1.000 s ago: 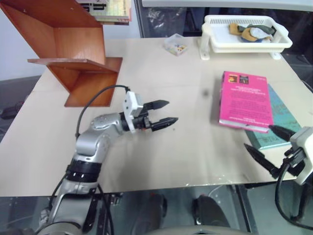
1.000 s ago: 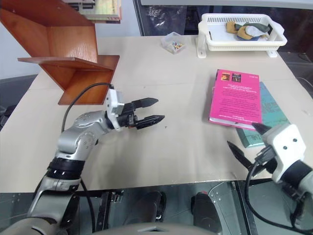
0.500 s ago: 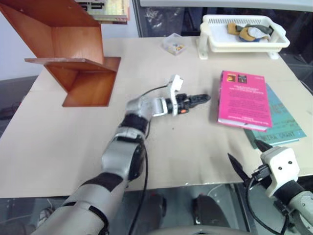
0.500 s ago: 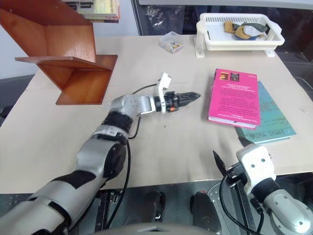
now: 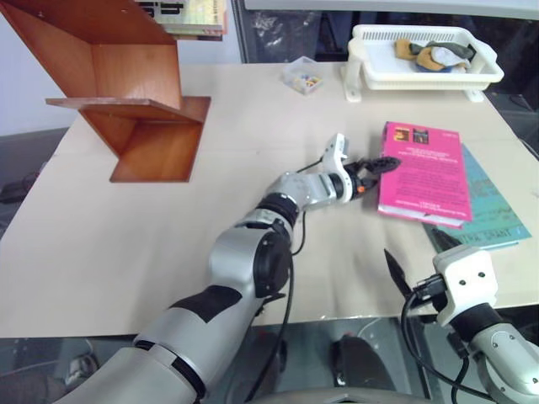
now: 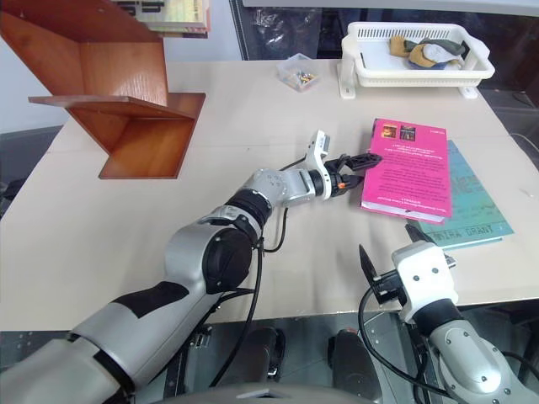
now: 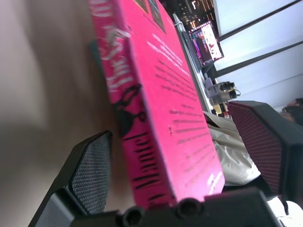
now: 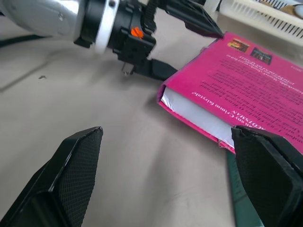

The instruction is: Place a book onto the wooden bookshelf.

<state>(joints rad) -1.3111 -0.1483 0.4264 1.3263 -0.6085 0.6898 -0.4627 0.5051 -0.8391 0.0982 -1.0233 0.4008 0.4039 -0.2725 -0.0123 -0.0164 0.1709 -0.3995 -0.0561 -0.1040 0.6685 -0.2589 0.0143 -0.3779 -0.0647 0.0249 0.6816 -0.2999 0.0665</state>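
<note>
Left hand [image 6: 352, 166] reaches to the spine edge of the thick bright pink paperback book [image 6: 406, 168], its two black fingers apart, one above the cover and one low beside the spine, not clamped. At ten o'clock on the beige worktop [image 6: 253, 109] stands the large reddish-brown wooden bookshelf [image 6: 109, 101] of slanted panels, well apart from the book. The book lies flat at three o'clock, partly atop a thinner teal-green book [image 6: 472, 210]. Right hand [image 6: 396, 252] hovers at five o'clock near the worktop's front edge, fingers spread, holding nothing.
</note>
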